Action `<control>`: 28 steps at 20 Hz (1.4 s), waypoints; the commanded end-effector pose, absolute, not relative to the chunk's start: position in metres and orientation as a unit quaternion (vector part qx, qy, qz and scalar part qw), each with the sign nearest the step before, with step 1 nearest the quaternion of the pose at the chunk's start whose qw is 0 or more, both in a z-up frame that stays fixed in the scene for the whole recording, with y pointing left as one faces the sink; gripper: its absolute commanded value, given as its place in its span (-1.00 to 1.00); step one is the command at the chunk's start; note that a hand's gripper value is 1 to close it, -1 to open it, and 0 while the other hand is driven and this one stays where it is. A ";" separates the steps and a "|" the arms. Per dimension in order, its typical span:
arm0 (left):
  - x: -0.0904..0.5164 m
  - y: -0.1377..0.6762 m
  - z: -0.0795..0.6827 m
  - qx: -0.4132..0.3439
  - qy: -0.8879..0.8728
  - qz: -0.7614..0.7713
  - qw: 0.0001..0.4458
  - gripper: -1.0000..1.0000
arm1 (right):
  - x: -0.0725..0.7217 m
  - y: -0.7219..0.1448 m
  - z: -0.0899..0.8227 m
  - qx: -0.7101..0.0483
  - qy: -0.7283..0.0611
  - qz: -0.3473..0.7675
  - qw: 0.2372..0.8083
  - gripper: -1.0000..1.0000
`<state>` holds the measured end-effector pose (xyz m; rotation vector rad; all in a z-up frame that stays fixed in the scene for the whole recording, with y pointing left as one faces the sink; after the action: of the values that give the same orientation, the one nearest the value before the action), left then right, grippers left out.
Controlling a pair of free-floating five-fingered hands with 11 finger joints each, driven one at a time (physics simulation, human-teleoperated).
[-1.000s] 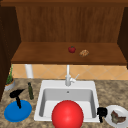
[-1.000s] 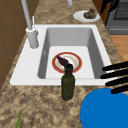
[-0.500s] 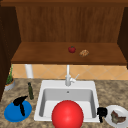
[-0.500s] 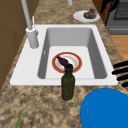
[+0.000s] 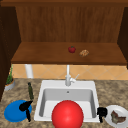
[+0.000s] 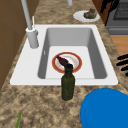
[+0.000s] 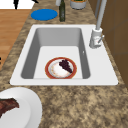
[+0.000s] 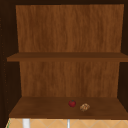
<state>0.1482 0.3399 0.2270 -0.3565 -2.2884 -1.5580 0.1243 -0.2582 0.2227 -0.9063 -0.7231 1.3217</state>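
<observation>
Blue plate (image 5: 13, 112) clear of left hand (image 5: 25, 107), fingers loose, nothing held; looks like hand drawing back from plate.

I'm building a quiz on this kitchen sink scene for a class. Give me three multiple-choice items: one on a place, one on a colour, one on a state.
1. Where does the red-rimmed plate lie?
A. on the shelf
B. in the sink basin
C. on the stove

2. What colour is the round plate to the left of the sink?
A. blue
B. yellow
C. white

3. How does the dark bottle stand?
A. on its side
B. upside down
C. upright

Answers:
1 B, both side views show it on the floor of the sink.
2 A, the front view shows it blue on the counter.
3 C, the left side view shows its neck pointing up.
</observation>
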 end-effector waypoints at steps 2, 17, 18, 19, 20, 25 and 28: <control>0.143 0.318 0.222 -0.111 -0.787 -0.578 0.185 -1.00 | 0.124 -0.258 0.223 -0.397 -0.317 0.579 0.638 0.00; 0.149 0.290 0.214 -0.121 -0.801 -0.559 0.178 -1.00 | 0.124 -0.258 0.223 -0.397 -0.317 0.579 0.638 0.00; 0.149 0.290 0.214 -0.121 -0.801 -0.559 0.178 -1.00 | 0.124 -0.258 0.223 -0.397 -0.317 0.579 0.638 0.00; 0.149 0.290 0.215 -0.121 -0.801 -0.559 0.177 -1.00 | 0.124 -0.258 0.223 -0.397 -0.317 0.579 0.638 0.00; 0.149 0.283 0.222 -0.116 -0.801 -0.562 0.172 -1.00 | 0.124 -0.258 0.223 -0.397 -0.317 0.579 0.638 0.00; 0.147 0.271 0.245 -0.123 -0.792 -0.571 0.178 -1.00 | 0.124 -0.258 0.223 -0.397 -0.317 0.579 0.638 0.00; 0.133 0.262 0.253 -0.123 -0.795 -0.572 0.159 -1.00 | 0.124 -0.258 0.223 -0.397 -0.317 0.579 0.638 0.00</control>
<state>0.1424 0.2715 0.2440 -0.3398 -2.2604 -1.5849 0.1243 -0.2582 0.2227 -0.9063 -0.7231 1.3217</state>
